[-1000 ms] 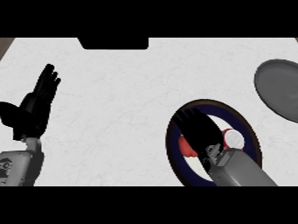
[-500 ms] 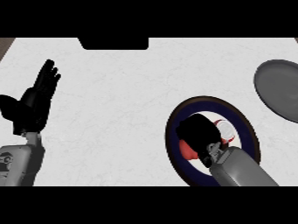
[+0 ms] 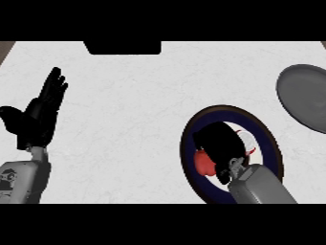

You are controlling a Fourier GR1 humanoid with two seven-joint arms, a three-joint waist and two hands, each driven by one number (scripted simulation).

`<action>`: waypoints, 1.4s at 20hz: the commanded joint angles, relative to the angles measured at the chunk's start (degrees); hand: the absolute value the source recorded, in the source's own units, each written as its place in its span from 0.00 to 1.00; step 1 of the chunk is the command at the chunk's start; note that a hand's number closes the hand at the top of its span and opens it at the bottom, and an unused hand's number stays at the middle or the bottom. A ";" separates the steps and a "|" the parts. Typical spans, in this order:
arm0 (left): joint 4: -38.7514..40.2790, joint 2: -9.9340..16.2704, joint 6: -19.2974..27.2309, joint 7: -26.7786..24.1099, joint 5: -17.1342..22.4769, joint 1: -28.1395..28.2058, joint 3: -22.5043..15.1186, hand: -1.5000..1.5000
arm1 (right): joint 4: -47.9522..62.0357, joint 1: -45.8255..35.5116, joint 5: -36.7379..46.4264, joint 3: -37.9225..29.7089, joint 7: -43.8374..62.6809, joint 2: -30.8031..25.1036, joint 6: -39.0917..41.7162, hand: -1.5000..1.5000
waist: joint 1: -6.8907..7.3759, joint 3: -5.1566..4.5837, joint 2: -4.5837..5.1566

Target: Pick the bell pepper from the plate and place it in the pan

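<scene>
Bell pepper (image 3: 205, 162), red, lies on the plate (image 3: 264, 139) at the lower right of the frame, showing as a red patch at the left edge of the right robot hand (image 3: 220, 143). That black robot hand covers the middle of the plate, with its fingers curled down over the pepper and hiding most of it; a thin sliver of red also shows at the robot hand's right side. The plate is round with a dark blue band and a brown rim. The pan (image 3: 313, 98), grey and round, sits at the upper right of the frame, apart from the plate. The left robot hand (image 3: 35, 119) rests at the left of the frame over the white surface (image 3: 137, 105), fingers straight and pointing up, holding nothing.
</scene>
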 commanded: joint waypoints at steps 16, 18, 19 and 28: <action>-2.66 -0.06 -0.12 0.90 -0.13 1.73 0.35 0.50 | -28.94 4.68 1.11 -18.89 16.79 5.47 -19.91 1.00 | 0.07 0.04 0.07; 4.34 2.22 -2.70 -3.48 1.34 -1.28 3.39 0.50 | -26.01 -0.53 -2.46 -23.83 16.78 6.81 -19.78 1.00 | 0.06 0.00 0.33; 2.65 -0.71 -0.46 -3.22 -1.14 -0.03 0.11 0.50 | -27.09 0.82 -6.37 -26.18 14.90 6.98 -20.67 1.00 | -0.02 0.04 0.28; 3.26 1.25 -2.01 -1.58 1.34 -1.90 3.22 0.50 | -12.30 -4.75 -21.03 -49.40 3.96 -4.16 -25.58 1.00 | 0.20 0.05 0.35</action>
